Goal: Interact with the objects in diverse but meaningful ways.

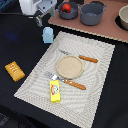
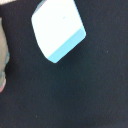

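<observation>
Gripper is hanging at the top of the exterior view, over the dark counter, just off the far corner of the placemat. Both fingers are showing under the white arm body; the jaws are standing wide apart. Nothing visibly held.

Pale blue carton is standing upright on the counter just below and slightly to the exterior view's right of the gripper, close but apart, right at the placemat's far corner. In the wrist view the carton is filling the upper part of the picture, seen from above and turned at an angle, white top with a blue side face, on the black surface. One finger is showing at the left edge of that view.

Other items:
- Orange item is lying on the counter at the exterior view's left, well apart from the gripper.
- Butter block is lying on the near part of the placemat, well apart too.
- Grey pot is sitting on the brown board at the back; a second grey pot beside it is holding the red ball. That one is near the gripper, to the exterior view's right.
- Tan plate is sitting mid-placemat with wooden-handled cutlery on two sides.
</observation>
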